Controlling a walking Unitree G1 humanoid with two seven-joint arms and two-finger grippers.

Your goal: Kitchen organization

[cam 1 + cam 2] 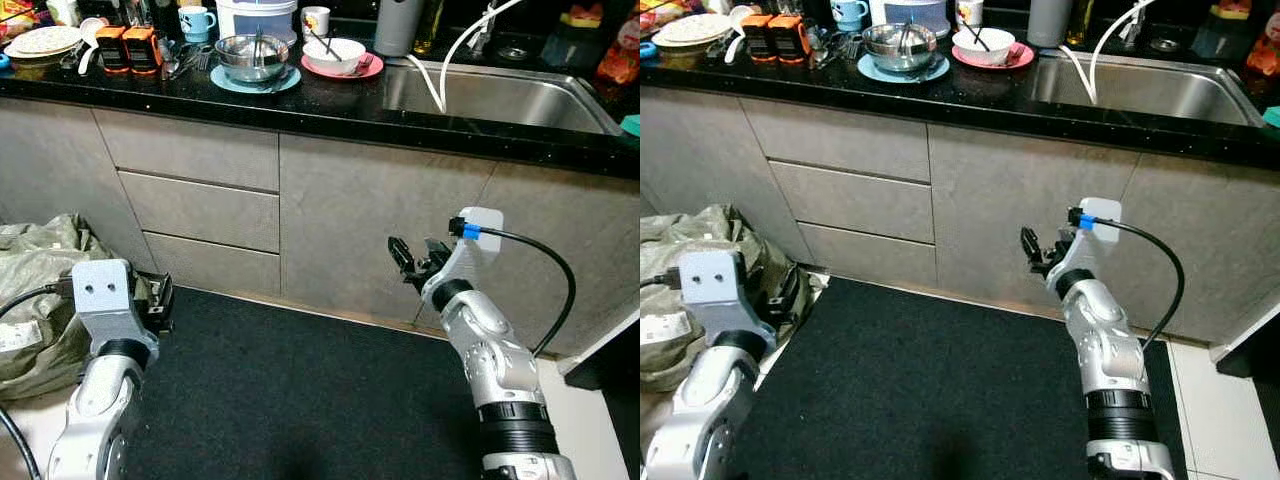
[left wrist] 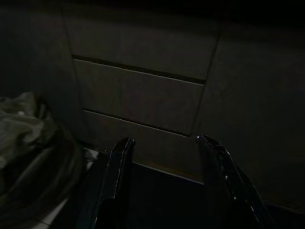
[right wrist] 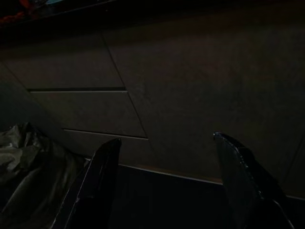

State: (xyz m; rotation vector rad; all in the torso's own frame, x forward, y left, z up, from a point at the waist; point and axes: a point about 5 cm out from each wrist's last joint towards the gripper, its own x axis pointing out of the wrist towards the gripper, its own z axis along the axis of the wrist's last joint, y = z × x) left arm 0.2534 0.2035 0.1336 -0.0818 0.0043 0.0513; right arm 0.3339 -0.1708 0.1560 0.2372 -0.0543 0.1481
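On the countertop [image 1: 330,105] we count two orange containers [image 1: 128,47], two mugs [image 1: 196,20], one steel bowl [image 1: 252,55], one white bowl [image 1: 334,54] and one stack of plates [image 1: 42,42]. We count three drawer fronts [image 1: 198,205] and one sink [image 1: 500,97].

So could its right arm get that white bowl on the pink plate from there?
Probably not yet: the right tool hangs open before the cabinet fronts, about level with the countertop. The white bowl sits far back.
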